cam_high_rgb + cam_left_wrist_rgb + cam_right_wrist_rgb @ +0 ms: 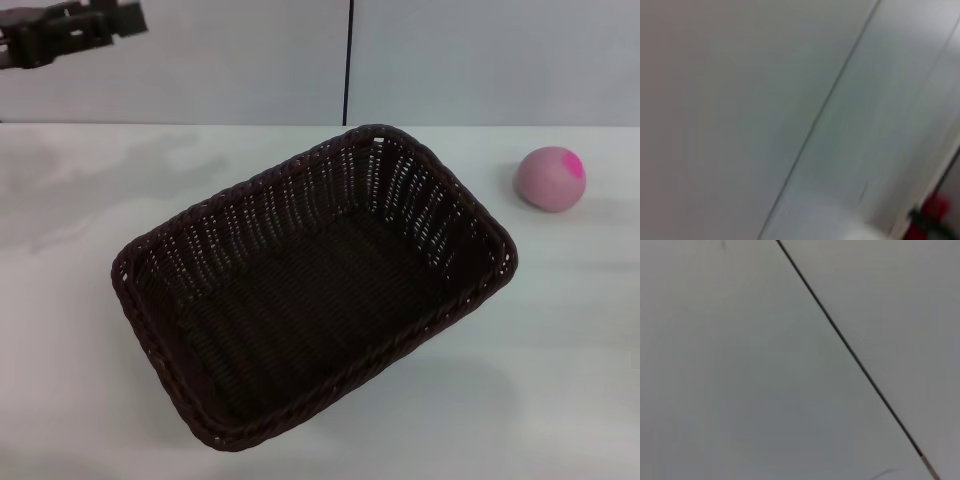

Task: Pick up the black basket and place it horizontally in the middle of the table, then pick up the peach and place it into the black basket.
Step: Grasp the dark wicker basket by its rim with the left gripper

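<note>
My head camera looked forward and down on the table, close enough that the black basket filled mid-frame. Both my wrist cameras faced pale panels crossed by a dark seam — much like those in the head view.

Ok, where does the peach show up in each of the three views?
Head view: the peach sits on the white table, far right, beyond and apart from the black basket.
Left wrist view: not in it; mostly pale wall panels.
Right wrist view: not in it; only pale wall panels.
Shared landmark: a thin dark seam between wall panels, probably the same kind of line crossing both wrist views.
</note>
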Robot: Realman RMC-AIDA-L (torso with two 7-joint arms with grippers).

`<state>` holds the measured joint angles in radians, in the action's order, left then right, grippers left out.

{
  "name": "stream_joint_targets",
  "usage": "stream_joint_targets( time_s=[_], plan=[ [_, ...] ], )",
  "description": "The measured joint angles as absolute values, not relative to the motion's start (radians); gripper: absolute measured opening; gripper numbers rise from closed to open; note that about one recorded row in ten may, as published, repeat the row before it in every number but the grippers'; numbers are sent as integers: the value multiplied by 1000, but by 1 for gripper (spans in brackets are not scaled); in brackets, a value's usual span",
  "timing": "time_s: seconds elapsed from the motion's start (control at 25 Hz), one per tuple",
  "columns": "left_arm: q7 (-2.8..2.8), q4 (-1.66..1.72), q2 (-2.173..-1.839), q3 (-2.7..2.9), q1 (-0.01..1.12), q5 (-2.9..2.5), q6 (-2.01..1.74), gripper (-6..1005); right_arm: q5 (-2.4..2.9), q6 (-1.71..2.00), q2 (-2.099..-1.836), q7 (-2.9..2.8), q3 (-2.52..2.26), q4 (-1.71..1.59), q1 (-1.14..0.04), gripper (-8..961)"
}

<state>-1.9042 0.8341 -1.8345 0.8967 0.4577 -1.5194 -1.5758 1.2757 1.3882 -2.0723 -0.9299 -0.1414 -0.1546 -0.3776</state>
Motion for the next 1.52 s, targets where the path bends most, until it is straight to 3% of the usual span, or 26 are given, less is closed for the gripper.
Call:
stream_joint_targets(
  time_s=[0.12, 0.28, 0.44, 0.48, 0.52, 0.88, 1.52],
  plan=[
    [-2024, 976, -1835, 867, 508, -1722, -1591, 800, 1276, 1387, -2072, -930, -147, -154, -383, 518],
    [-2134, 1131, -1863, 862, 595, -1981, -1656, 800, 1276, 1381, -2072, -932, -147, -153, -383, 516],
    [-2184, 1209, -1904, 868, 681, -2187, -1725, 800, 1275, 1380, -2072, -934, -147, -152, -380, 514],
    [-2207, 1236, -1932, 870, 725, -2289, -1755, 800, 1274, 1380, -2072, -935, -145, -152, -379, 514],
    [-2207, 1236, -1932, 870, 725, -2289, -1755, 799, 1274, 1380, -2072, -935, -145, -152, -379, 513],
    [-2299, 1343, -2054, 968, 850, -2669, -1816, 799, 1270, 1370, -2072, -935, -139, -147, -383, 509],
    [-2372, 1240, -2067, 1066, 870, -2708, -1783, 800, 1268, 1349, -2072, -934, -134, -142, -377, 501]
  ],
)
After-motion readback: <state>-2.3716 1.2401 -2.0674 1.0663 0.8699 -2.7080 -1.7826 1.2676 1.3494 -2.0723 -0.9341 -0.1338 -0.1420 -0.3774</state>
